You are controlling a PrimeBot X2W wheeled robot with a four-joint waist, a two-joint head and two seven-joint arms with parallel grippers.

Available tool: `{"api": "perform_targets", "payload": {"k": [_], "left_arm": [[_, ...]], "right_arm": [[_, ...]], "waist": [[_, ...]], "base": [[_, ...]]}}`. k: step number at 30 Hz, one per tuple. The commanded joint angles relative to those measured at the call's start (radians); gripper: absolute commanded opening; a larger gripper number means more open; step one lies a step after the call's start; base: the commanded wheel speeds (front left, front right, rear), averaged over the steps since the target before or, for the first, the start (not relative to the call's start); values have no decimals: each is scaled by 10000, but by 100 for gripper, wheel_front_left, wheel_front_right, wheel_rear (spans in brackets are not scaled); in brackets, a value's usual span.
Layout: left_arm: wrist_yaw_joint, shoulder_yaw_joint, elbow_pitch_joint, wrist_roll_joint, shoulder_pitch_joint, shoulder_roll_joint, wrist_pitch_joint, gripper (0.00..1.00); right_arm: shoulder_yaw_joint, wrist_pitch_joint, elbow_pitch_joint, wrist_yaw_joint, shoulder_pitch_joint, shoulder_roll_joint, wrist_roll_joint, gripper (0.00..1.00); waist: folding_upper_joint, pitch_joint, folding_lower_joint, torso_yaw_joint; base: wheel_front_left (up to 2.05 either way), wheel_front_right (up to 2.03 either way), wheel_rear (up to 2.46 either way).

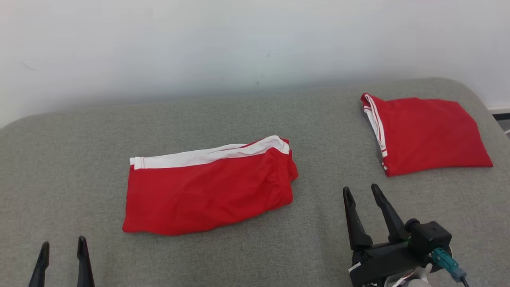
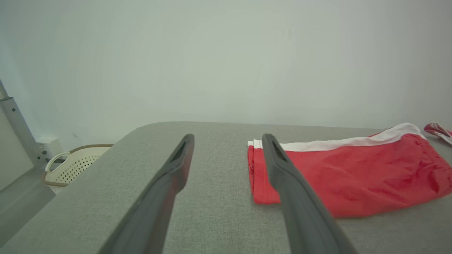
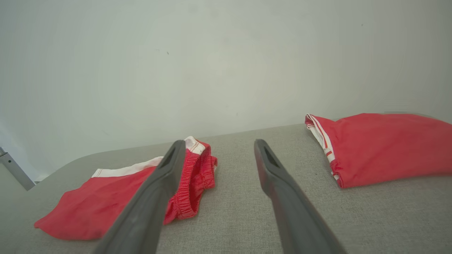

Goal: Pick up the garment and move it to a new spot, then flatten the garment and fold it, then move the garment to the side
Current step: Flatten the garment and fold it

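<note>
Red shorts with a white side stripe, the garment (image 1: 207, 187), lie folded flat in the middle of the grey padded table (image 1: 79, 159). The left wrist view has the garment (image 2: 353, 176) to the right of my fingers, and the right wrist view has it (image 3: 106, 201) at the lower left. My left gripper (image 1: 63, 246) is open at the lower left, apart from the cloth. My right gripper (image 1: 361, 190) is open to the right of the garment's waistband, holding nothing.
A second folded red garment (image 1: 426, 133) with white striped trim lies at the table's far right; the right wrist view has it (image 3: 385, 148) too. A white wall stands behind. A cream perforated basket (image 2: 74, 164) sits on the floor past the table's left edge.
</note>
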State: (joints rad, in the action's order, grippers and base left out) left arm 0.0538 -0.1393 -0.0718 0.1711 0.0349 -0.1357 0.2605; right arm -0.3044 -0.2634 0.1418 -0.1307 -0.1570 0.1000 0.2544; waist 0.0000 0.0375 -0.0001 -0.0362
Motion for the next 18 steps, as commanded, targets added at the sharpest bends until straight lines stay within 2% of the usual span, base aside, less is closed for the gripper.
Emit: {"api": "perform_targets", "payload": {"k": [1, 18], "left_arm": [[-80, -51, 139, -223, 222, -67, 33, 100], [-307, -155, 373, -758, 357, 32, 34, 100]], "right_arm": [[1, -23, 8, 0, 127, -45, -53, 100], [48, -25, 223, 0, 334, -126, -84, 100]], "waist": [[0, -110, 1, 108], [0, -467, 1, 155]], "base": [[0, 0, 0], [0, 0, 0]]}}
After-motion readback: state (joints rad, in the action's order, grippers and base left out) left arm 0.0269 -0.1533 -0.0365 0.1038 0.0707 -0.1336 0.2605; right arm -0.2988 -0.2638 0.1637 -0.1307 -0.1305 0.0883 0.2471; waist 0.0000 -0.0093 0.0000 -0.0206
